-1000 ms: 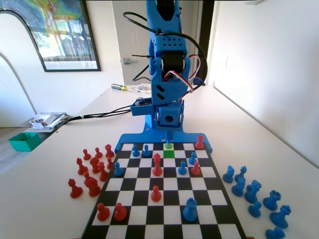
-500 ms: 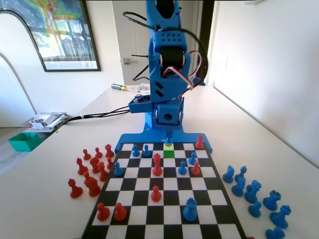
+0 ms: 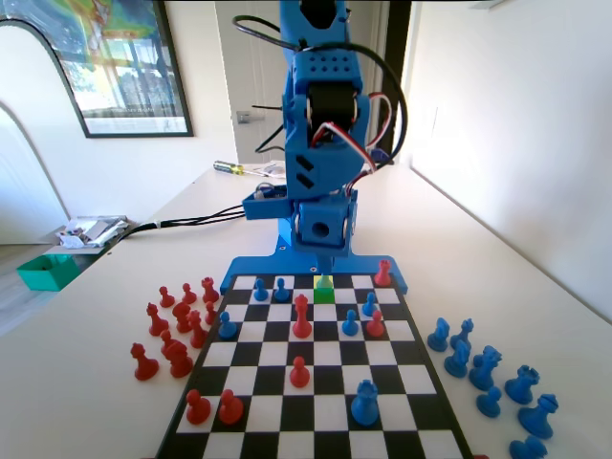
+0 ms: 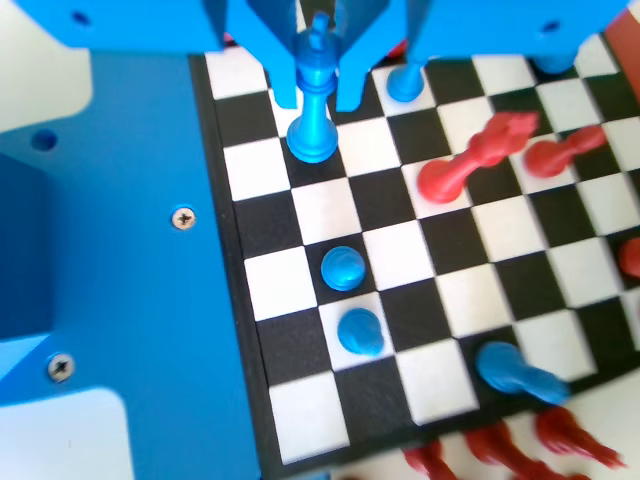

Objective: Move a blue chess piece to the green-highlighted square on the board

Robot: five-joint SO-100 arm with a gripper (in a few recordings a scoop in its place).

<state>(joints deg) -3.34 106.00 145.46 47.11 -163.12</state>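
One blue chess piece (image 4: pixel 314 95), between gripper (image 4: pixel 318 100) jaws

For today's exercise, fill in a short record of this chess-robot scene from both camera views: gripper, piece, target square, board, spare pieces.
gripper: the gripper has its jaws either side of the blue chess piece; holding it
piece: upright, base just above the board near the blue frame edge
target: the green-highlighted square, in the far row below the arm in the fixed view
spare pieces: red pieces off-board left, blue pieces off-board right, in the fixed view

board-end view; close overhead wrist view
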